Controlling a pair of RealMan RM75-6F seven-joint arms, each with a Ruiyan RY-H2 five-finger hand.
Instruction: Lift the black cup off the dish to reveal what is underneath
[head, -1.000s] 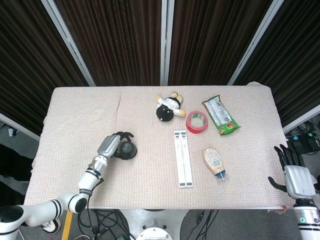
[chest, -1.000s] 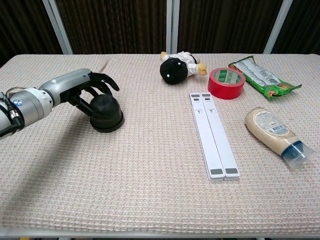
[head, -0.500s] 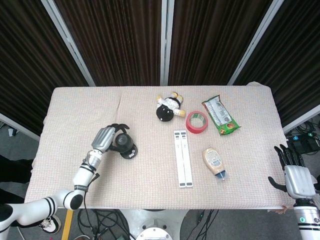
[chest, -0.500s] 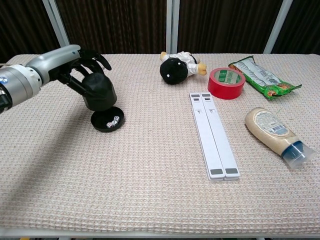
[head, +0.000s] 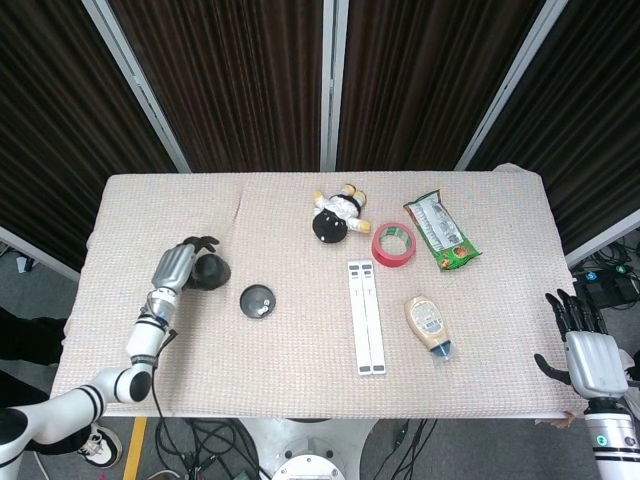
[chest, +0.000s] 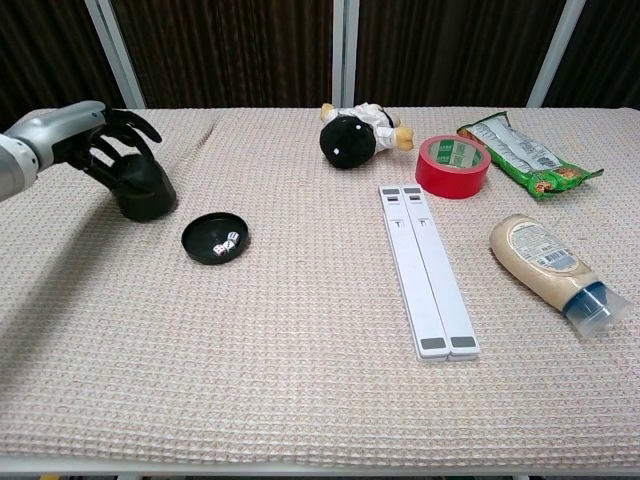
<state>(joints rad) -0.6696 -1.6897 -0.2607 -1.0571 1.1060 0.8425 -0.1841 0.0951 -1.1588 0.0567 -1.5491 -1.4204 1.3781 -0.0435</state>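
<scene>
My left hand (head: 178, 265) (chest: 85, 140) grips the black cup (head: 210, 272) (chest: 142, 190), mouth down, just left of the dish and close to the tablecloth. The round black dish (head: 257, 299) (chest: 215, 238) lies uncovered with small white dice (chest: 225, 243) in it. My right hand (head: 590, 350) hangs off the table's right front corner, fingers spread and holding nothing; the chest view does not show it.
A plush toy (head: 338, 212), a red tape roll (head: 394, 244), a green snack bag (head: 440, 230), a white double bar (head: 365, 315) and a sauce bottle (head: 429, 324) lie on the beige tablecloth (head: 300, 360), all right of the dish.
My left hand has lifted the black cup off the dish and carried it left, lowering it beside the dish. The dice in the dish are now exposed. The right hand has not moved.
</scene>
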